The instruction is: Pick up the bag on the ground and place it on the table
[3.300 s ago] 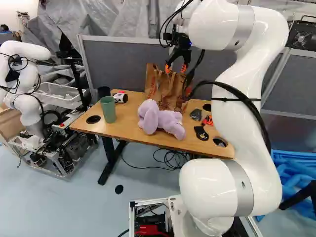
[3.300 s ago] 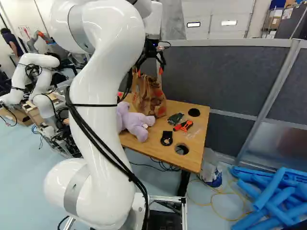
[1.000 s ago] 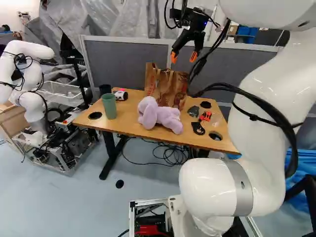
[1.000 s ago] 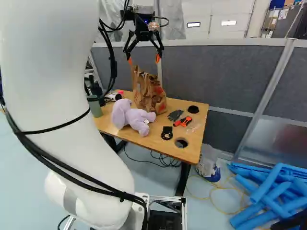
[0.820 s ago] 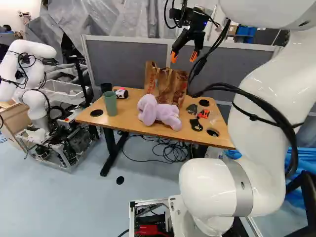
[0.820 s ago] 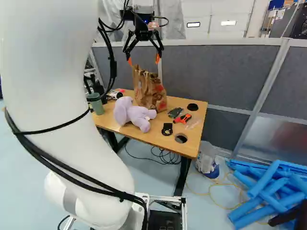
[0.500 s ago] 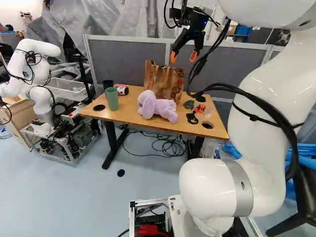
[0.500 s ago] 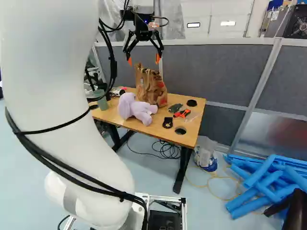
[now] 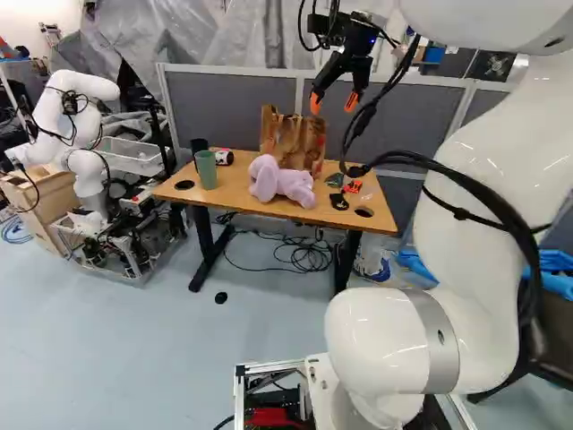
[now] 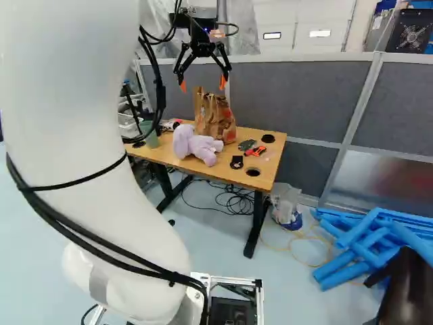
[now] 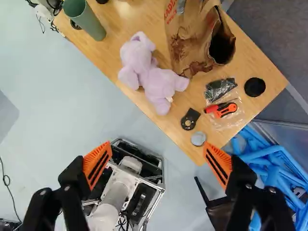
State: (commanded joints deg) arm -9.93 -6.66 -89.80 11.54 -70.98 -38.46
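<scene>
The paper bag (image 9: 293,141) stands upright on the tabletop (image 9: 224,199), its mouth partly open. The hand (image 11: 158,154) is released, spread wide and well apart from it. The bag looks light for its bulk, its thin walls soft, creased and easily torn; squeezed mid-wall, it would probably crumple. Any further lift is best taken at the gathered top edge, gently and straight up. Count: one bag, one plush toy (image 11: 159,86), two cups, green (image 9: 206,170) and dark (image 9: 199,143), one can (image 9: 222,158), one orange tool (image 11: 224,109), one dark packet (image 11: 220,90), one black ring piece (image 11: 189,118).
</scene>
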